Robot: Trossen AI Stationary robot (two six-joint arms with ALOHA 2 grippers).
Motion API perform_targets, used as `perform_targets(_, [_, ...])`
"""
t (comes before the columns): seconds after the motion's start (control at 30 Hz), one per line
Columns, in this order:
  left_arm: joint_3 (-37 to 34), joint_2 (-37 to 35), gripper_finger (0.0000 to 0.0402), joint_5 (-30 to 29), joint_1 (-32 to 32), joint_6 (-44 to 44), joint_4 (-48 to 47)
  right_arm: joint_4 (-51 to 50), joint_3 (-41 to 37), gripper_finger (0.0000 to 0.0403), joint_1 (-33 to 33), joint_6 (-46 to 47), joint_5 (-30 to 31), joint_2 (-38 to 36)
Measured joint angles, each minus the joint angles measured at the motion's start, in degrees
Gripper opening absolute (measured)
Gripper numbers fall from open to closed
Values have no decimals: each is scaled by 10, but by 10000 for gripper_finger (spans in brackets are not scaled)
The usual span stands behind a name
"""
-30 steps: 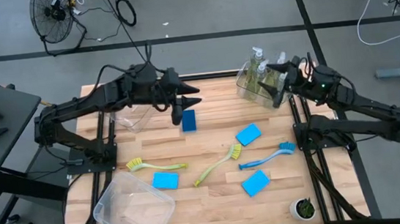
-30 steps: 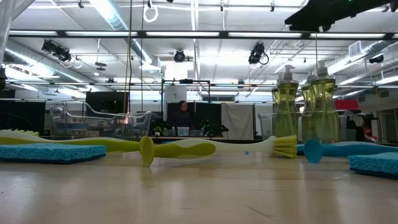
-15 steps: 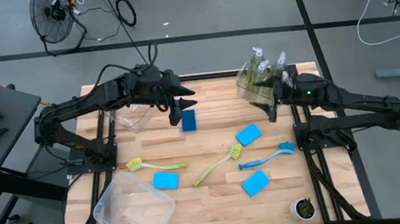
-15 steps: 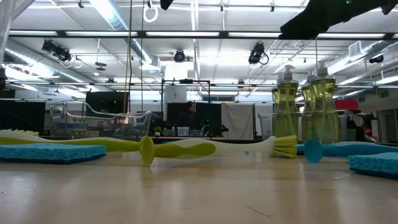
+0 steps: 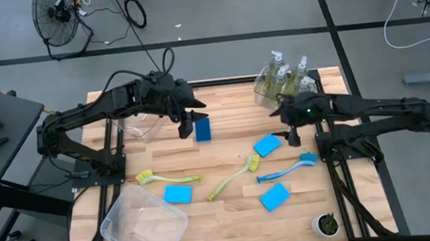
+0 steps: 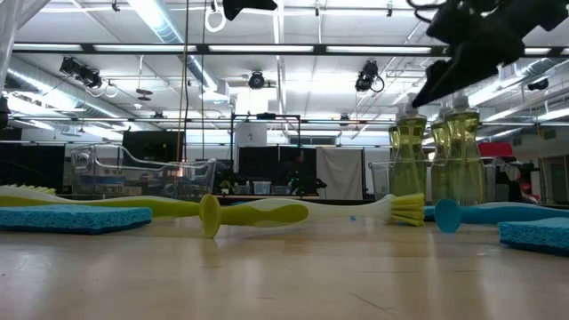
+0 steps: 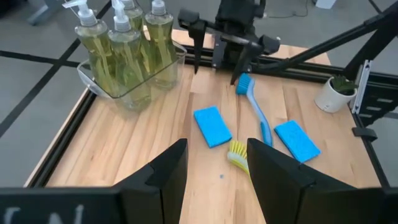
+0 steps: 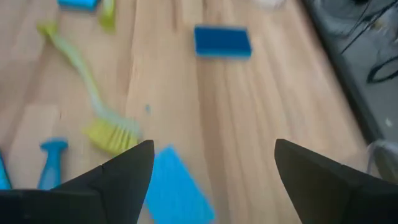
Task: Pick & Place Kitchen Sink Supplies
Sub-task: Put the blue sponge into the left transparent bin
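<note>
1. Since a second ago the right claw (image 5: 287,127) has swung away from the clear bin of four yellow-green soap pump bottles (image 5: 284,78) in the upper right of the high view and now hangs over the wooden counter (image 5: 232,214), just above a flat blue sponge (image 5: 266,145), fingers spread and empty.
2. The left claw (image 5: 189,123) has barely shifted; it hovers at upper centre beside another blue sponge (image 5: 203,129), fingers apart, holding nothing.
3. Centre frame lie a yellow-green long-handled brush (image 5: 235,177) and a blue dish brush (image 5: 288,169).
4. Lower left sit a second yellow-green brush (image 5: 167,177), a blue sponge (image 5: 178,194) and an empty clear plastic bin (image 5: 144,224).
5. A fourth sponge (image 5: 275,198) lies lower right.
</note>
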Motion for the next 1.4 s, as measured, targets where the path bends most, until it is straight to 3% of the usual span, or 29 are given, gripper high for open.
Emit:
perform_targets(0.43, [-4, 0, 172, 0, -4, -6, -40, -34, 0, 334, 10, -101, -17, 82])
perform_targets(0.83, [-107, -3, 172, 0, -26, -15, -33, -26, -1, 334, 53, -84, -21, 133])
perform_targets(1.17, [-221, -95, 172, -53, -49, -66, 60, -16, -1, 334, 65, -86, -23, 165])
perform_targets(1.4, [-273, -144, 172, -87, -64, -84, 63, -10, -1, 334, 65, -103, -22, 206])
